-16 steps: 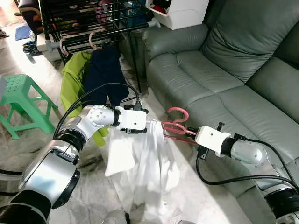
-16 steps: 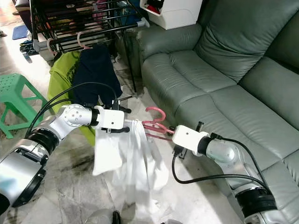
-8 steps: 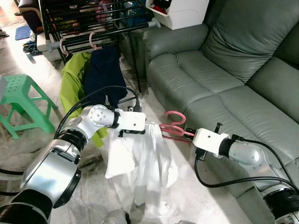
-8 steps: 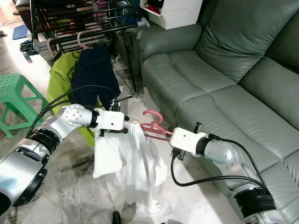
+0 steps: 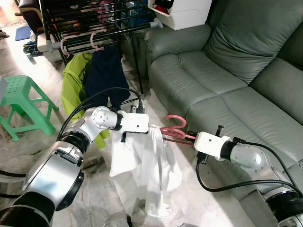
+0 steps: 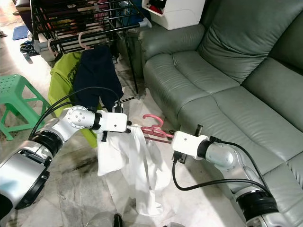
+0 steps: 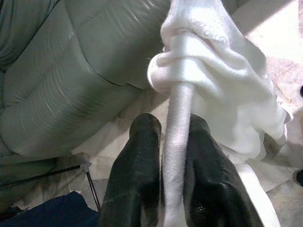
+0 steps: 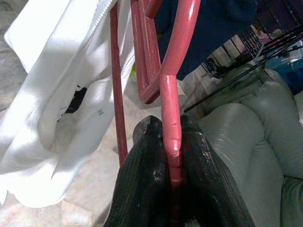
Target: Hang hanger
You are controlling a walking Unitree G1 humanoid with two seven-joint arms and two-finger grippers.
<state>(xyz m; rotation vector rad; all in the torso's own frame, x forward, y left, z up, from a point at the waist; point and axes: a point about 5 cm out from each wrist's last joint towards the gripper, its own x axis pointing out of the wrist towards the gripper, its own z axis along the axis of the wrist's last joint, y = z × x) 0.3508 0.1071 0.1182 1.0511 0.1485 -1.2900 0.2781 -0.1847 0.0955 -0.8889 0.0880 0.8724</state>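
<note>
The right tool [image 8: 173, 137] is clamped on the pink hanger [image 5: 174, 128]. The left tool [image 7: 173, 137] pinches the white garment [image 5: 149, 170] draped from it.

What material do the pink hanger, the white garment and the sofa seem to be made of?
Pink hanger: probably plastic, smooth with a slight sheen.
White garment: soft knit cloth, matte, with a ribbed edge that folds loosely.
Sofa: leather or imitation leather, grey-green with soft creases; I cannot tell which.
</note>
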